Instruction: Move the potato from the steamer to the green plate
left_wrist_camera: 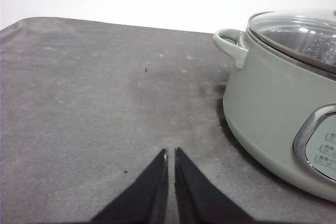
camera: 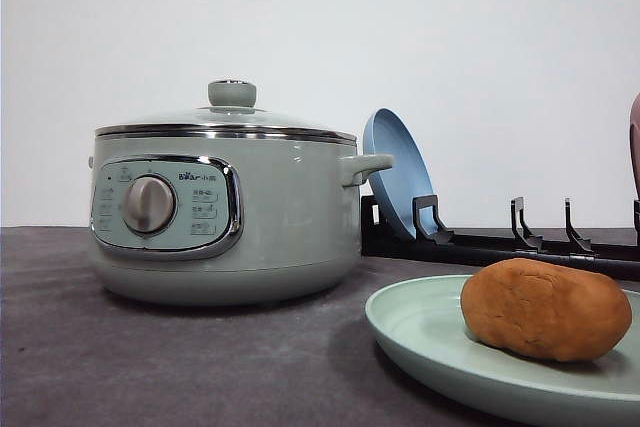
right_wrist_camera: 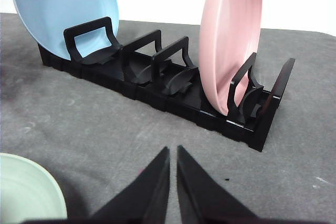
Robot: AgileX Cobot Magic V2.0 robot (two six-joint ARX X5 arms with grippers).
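Note:
The orange-brown potato [camera: 545, 309] lies on the pale green plate [camera: 420, 332] at the front right of the table. The sage-green steamer [camera: 225, 217] stands at the left centre with its glass lid on. In the left wrist view my left gripper [left_wrist_camera: 171, 153] is shut with nothing in it, hovering over bare table beside the steamer [left_wrist_camera: 273, 103]. My right gripper [right_wrist_camera: 173, 150] is also shut and holds nothing; it points at the black rack, with the green plate's rim [right_wrist_camera: 31, 182] just beside it.
A black dish rack [right_wrist_camera: 157, 85] stands behind the green plate, holding a blue plate [right_wrist_camera: 63, 9] and a pink plate [right_wrist_camera: 231, 40] upright. The blue plate [camera: 398, 177] leans close to the steamer's side handle. The table is covered in dark grey cloth [camera: 180, 367].

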